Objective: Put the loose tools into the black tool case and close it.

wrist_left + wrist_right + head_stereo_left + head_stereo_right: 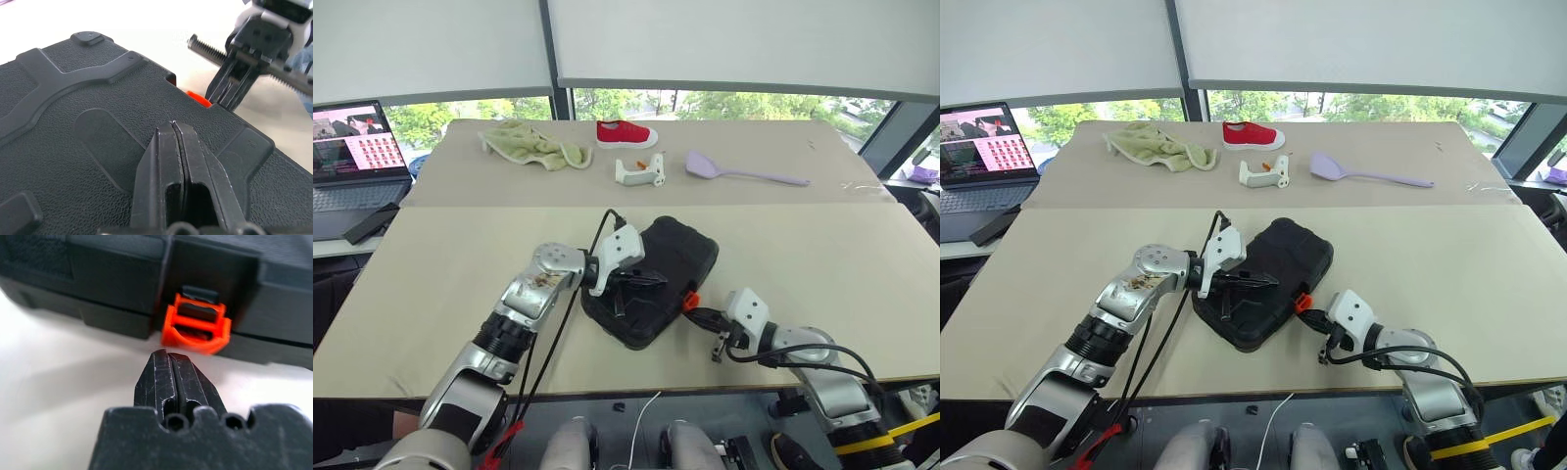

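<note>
One case point(656, 279) lay shut on the near table, long axis diagonal, near-left to far-right. One orange latch point(196, 329) hung open on its near-right edge, straight ahead of the right gripper point(168, 363), just off its tips; right arm nearer the latch. Right fingers were pressed together, empty. Left gripper point(173, 131) rested over the lid, fingers together, probably holding it down. No loose tools seen on the near table. Far side: one spatula point(744, 172), one shoe point(626, 133), one cloth point(533, 144).
</note>
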